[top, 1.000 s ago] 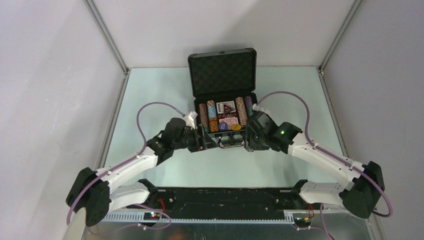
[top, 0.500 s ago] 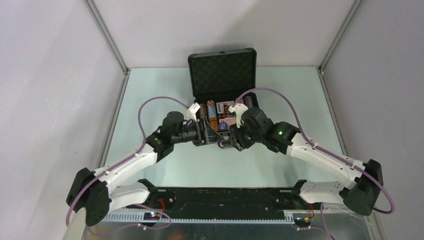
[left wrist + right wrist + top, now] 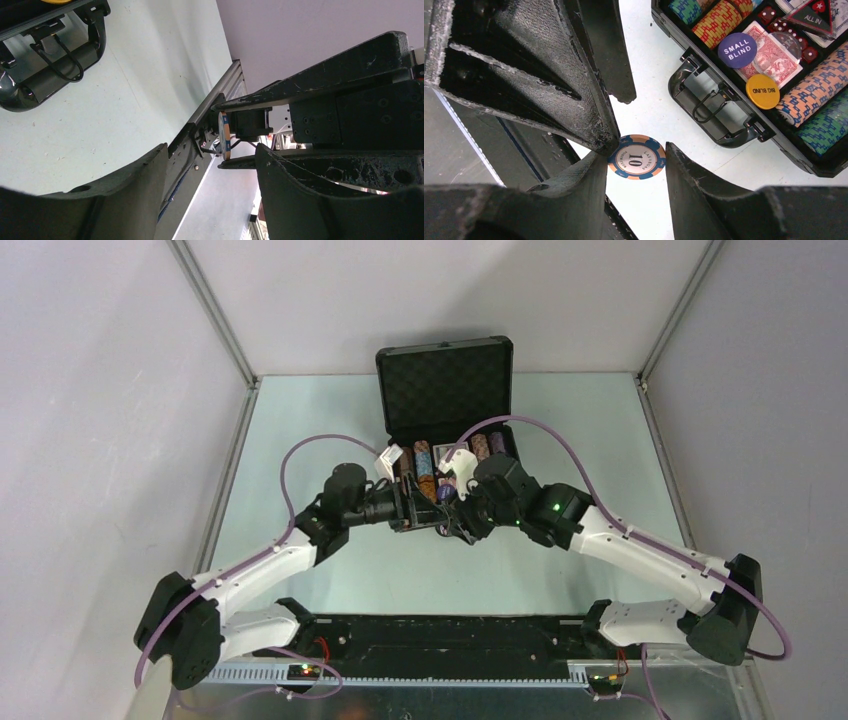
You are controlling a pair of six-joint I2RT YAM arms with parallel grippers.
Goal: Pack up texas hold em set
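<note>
Your right gripper (image 3: 635, 156) is clamped on an orange-and-blue "10" poker chip (image 3: 636, 159) in front of the open black briefcase (image 3: 445, 385). Your left gripper (image 3: 212, 150) faces it, jaws apart.

Poker chip (image 3: 637, 157): peach-orange rim broken by blue blocks, white centre, dark "10"
Briefcase (image 3: 445, 385): black shell, black egg-crate foam in the lid; handle (image 3: 716, 112) black
SMALL BLIND disc (image 3: 737, 50): purple-blue, white lettering
BIG BLIND disc (image 3: 762, 91): yellow, dark lettering
Card deck (image 3: 768, 60): red patterned back, pale border
Dice (image 3: 774, 22): dark red, white pips
Peach-and-blue chip stack (image 3: 819, 82): striped edges
Green-and-blue chip stack (image 3: 831, 127): striped edges
Yellow-and-red chip stack (image 3: 719, 20): striped edges
Table (image 3: 300, 420): pale mint green
Cable (image 3: 515, 420): purple
Left arm (image 3: 255, 575) and right arm (image 3: 650, 548): white links, black joints
Small light (image 3: 556, 508) on the right arm: green
</note>
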